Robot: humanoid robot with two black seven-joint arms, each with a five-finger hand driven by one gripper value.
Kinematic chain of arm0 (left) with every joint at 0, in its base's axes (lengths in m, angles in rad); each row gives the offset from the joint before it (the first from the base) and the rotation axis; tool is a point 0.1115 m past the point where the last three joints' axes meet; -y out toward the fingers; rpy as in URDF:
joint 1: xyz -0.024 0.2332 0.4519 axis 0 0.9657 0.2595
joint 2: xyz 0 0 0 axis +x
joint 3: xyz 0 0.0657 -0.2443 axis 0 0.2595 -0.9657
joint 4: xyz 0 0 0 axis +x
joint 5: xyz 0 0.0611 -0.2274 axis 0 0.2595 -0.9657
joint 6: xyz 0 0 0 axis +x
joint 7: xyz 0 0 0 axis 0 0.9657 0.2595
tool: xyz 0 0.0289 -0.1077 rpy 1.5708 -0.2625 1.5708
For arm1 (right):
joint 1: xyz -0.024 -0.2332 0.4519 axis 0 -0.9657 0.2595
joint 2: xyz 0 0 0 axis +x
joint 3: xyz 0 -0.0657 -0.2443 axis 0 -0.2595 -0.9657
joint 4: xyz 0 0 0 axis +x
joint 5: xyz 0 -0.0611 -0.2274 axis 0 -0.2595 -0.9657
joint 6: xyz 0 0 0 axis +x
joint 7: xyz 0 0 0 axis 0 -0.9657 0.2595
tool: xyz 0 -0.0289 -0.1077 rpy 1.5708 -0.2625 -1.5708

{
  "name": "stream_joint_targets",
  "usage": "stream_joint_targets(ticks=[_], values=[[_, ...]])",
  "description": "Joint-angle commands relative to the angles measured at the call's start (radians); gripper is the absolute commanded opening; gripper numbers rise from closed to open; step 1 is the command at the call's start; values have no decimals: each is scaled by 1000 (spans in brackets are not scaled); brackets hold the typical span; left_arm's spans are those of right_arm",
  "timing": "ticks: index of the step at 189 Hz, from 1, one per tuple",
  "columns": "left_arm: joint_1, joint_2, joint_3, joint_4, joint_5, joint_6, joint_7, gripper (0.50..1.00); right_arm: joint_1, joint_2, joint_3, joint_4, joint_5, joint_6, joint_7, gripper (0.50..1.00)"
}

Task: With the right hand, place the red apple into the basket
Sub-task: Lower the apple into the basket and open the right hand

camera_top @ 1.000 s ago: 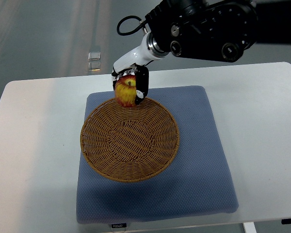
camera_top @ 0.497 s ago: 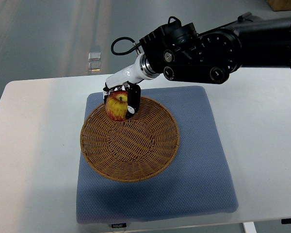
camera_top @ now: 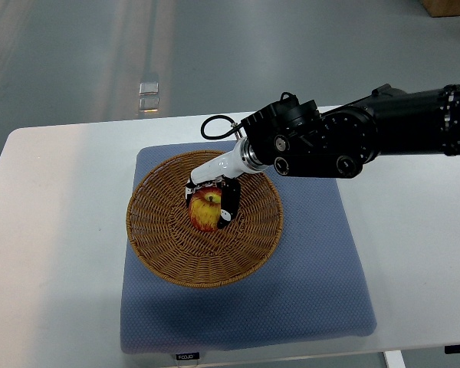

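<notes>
The right hand [camera_top: 211,201] has its fingers wrapped round the red apple [camera_top: 205,211], which sits directly under it over the middle of the basket [camera_top: 157,249], stem up; releasing looks next.

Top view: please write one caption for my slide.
Right robot hand holds a red apple over the wicker basket on a blue mat.
</notes>
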Motion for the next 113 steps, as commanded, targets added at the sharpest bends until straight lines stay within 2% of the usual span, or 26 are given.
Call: stream_joint_targets(ticks=[1, 30, 31, 37, 61, 68, 78, 79, 101, 113], values=[[0, 0, 0, 0, 0, 0, -1, 1000, -19, 0, 0, -8, -11, -7, 0, 672], [0, 0, 0, 0, 0, 0, -1, 1000, -25, 0, 0, -12, -11, -21, 0, 699], [0, 0, 0, 0, 0, 0, 0, 1000, -27, 0, 2, -12, -11, -27, 0, 727], [0, 0, 0, 0, 0, 0, -1, 1000, -30, 0, 2, -13, -11, -30, 3, 754], [0, 0, 0, 0, 0, 0, 1, 1000, -37, 0, 6, -22, -11, -43, 17, 801], [0, 0, 0, 0, 0, 0, 1, 1000, -37, 0, 8, -22, -10, -41, 18, 844], [0, 0, 0, 0, 0, 0, 1, 1000, -37, 0, 8, -22, -10, -41, 18, 844], [0, 0, 0, 0, 0, 0, -1, 1000, -37, 0, 12, -22, -8, -38, 20, 862], [0, 0, 0, 2, 0, 0, -1, 1000, -37, 0, 25, -22, 4, -36, 20, 870], [0, 0, 0, 3, 0, 0, 1, 1000, -39, 0, 35, -22, 7, -35, 20, 893]])
